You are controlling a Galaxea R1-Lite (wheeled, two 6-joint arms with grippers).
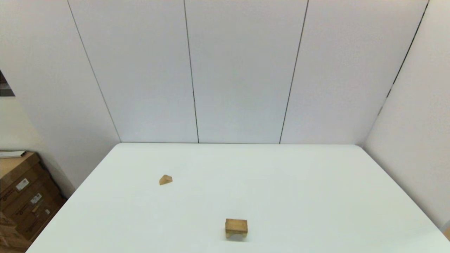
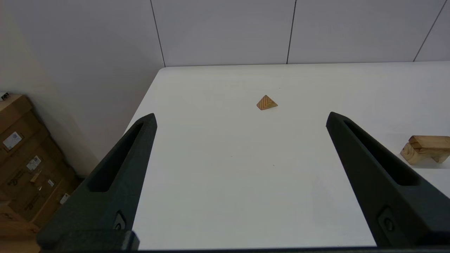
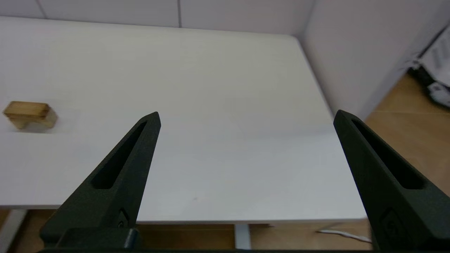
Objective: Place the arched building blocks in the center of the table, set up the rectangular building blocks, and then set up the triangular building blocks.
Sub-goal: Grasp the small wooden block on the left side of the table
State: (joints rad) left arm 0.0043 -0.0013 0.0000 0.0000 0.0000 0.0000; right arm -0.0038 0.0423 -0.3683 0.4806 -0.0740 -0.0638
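Pale wood stacked at the near middle of the table, one wedge left to set on top.

The slab (image 1: 236, 223) lies flat across the arch (image 1: 236, 232), the pair standing near the front edge of the white table (image 1: 316, 196), about midway across, so the first two steps look done. Both grippers sit high off the near edge, out of the head view. The left gripper (image 2: 240, 117) has its fingers spread wide with nothing between them or touching them; the right gripper (image 3: 246, 116) is spread just as wide and empty. Farther back and to the left lies the wedge (image 1: 165, 180), well apart from the stack. It lies almost straight ahead of the left fingers (image 2: 119, 165), so the left arm is likely the nearer one. I cannot tell the wedge's long axis.
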